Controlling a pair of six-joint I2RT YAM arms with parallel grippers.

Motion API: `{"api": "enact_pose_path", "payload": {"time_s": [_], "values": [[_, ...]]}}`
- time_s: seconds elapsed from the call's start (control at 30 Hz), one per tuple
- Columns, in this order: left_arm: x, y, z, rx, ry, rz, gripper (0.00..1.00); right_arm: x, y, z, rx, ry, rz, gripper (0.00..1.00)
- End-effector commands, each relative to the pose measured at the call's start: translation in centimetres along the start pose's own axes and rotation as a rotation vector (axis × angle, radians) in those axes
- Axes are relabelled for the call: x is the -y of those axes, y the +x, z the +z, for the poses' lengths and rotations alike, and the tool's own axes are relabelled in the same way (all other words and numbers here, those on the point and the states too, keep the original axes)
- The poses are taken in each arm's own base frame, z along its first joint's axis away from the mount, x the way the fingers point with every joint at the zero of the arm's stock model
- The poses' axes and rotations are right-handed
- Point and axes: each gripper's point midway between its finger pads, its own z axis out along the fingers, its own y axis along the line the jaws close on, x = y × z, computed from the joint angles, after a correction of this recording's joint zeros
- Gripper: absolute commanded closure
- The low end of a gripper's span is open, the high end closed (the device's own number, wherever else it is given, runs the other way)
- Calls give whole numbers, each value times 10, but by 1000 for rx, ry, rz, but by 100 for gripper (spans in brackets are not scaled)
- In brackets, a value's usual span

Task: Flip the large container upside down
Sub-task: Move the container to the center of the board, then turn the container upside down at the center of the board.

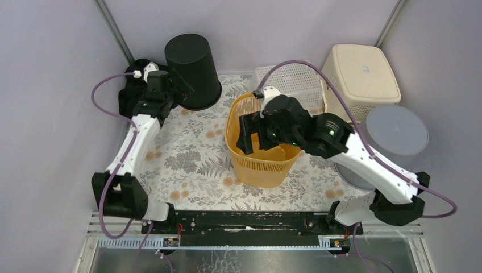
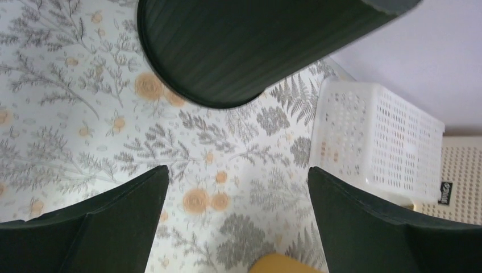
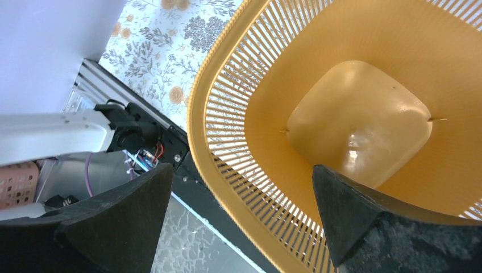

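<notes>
A large yellow slatted container stands upright, mouth up, in the middle of the floral mat; its bare inside shows in the right wrist view. My right gripper is open and hovers over its mouth; neither finger visibly touches it. My left gripper is open at the back left with only the mat between its fingers. It sits just in front of a black bin that stands mouth down.
A white perforated basket stands behind the yellow container and also shows in the left wrist view. A beige inverted crate and a grey round bin stand at the right. Enclosure walls surround the mat.
</notes>
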Motion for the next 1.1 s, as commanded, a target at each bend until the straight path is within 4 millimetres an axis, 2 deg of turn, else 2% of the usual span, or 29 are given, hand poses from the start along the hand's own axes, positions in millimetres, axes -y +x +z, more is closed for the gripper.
{"api": "enact_pose_path", "payload": {"time_s": [0.0,0.23,0.37,0.43,0.53,0.6,0.73,0.97,1.07], "values": [[1,32,-44,-110,60,23,0,-8,-22,7,46,28,31,0],[-10,62,-129,-134,185,34,0,-22,-27,36,45,-2,66,0],[-22,80,-162,-148,229,25,0,-27,-25,58,3,16,69,1],[-26,82,-176,-139,242,21,0,-29,-27,65,-12,32,76,0],[-31,84,-183,-139,240,33,0,-28,-30,72,-27,68,94,1],[-31,85,-184,-140,243,42,0,-23,-25,84,-57,115,96,1],[-29,86,-188,-138,262,37,0,-11,-19,90,-92,206,107,0],[-27,93,-180,-163,282,42,0,6,-7,105,-127,292,111,1],[-26,94,-180,-165,293,37,0,10,-8,113,-135,303,119,1]]}}
